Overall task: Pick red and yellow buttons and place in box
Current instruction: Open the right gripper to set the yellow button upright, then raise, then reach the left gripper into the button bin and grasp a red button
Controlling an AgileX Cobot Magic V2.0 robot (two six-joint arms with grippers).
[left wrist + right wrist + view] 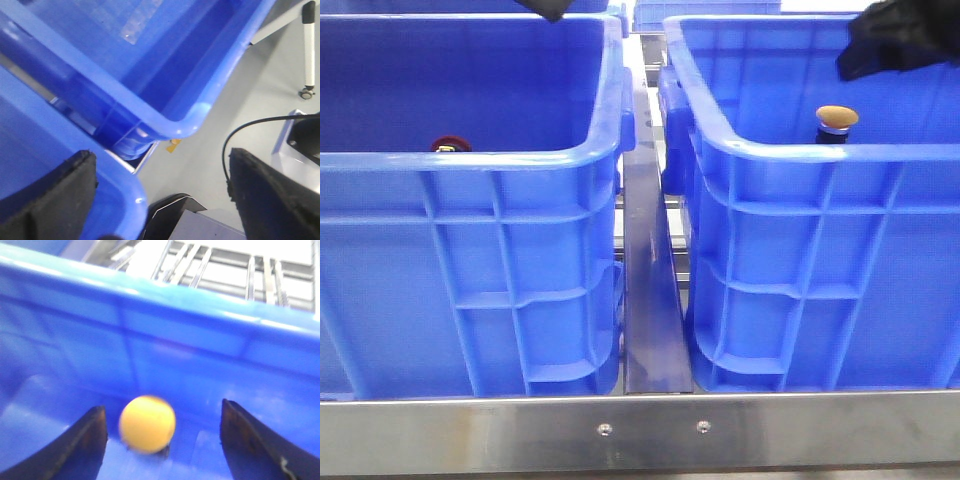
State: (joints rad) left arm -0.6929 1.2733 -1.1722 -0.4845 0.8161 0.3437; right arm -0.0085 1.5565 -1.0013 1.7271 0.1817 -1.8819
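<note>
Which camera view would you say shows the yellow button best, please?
The right wrist view: the yellow button sits between the open fingers. The front view shows it small above the right crate's rim. The left wrist view misses it.

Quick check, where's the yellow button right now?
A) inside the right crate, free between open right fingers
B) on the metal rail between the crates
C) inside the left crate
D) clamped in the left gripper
A: the yellow button stands inside the right crate, and the right wrist view shows it loose between the spread fingers of the right gripper.
</note>
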